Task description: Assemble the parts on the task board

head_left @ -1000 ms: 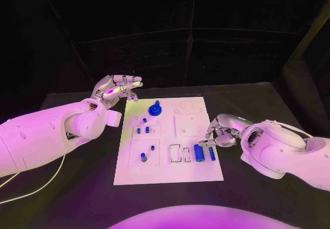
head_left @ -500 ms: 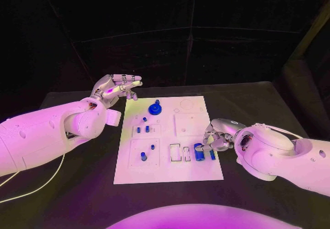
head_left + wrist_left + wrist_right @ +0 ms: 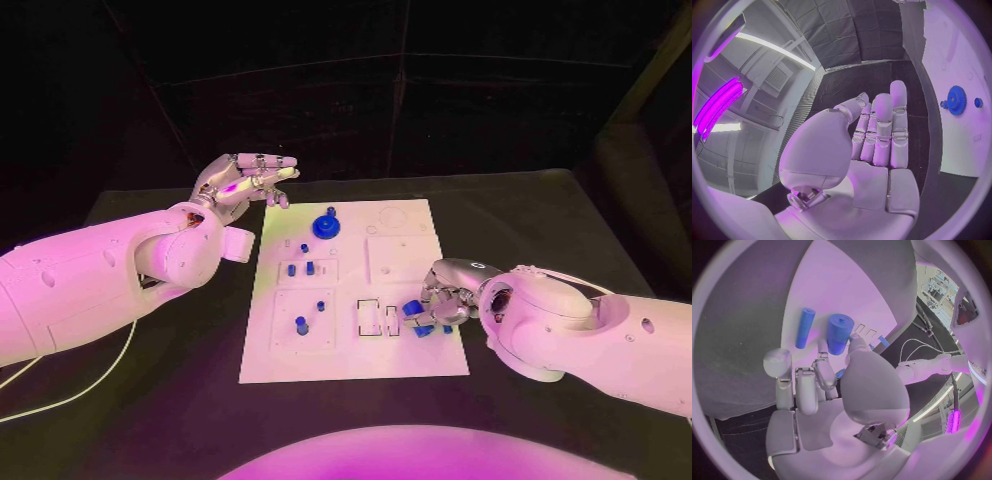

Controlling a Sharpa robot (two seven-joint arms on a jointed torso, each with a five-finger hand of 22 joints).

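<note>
On the black table [image 3: 548, 215] the white task board [image 3: 353, 350] lies flat, a smooth rectangular plate with shallow recessed panels and outlined slots. Near its far end stands a blue toothed gear [image 3: 327, 228] with a small peg standing just behind it; the left wrist view shows the gear's [image 3: 956, 100] fine teeth and a little round blue knob [image 3: 978, 102] just beside it, detail too small to read from the head camera. Small blue pegs [image 3: 299, 269] stand in the board's left-hand panels.

The right hand [image 3: 444, 297] hangs low over the board's near right part, its silver fingers curled down at a thick blue cylinder [image 3: 420, 322]. From the head view the fingers hide most of that part. The right wrist view shows the cylinder [image 3: 839, 333] as a smooth matte drum lying beside a thinner blue rod [image 3: 804, 327], the two apart, with one fingertip [image 3: 857, 344] at the drum's end; whether the hand actually grips it I cannot tell.

The left hand [image 3: 242, 182] is raised beyond the board's far left corner, holding nothing, fingers straight and close together in its wrist view [image 3: 879, 135].
</note>
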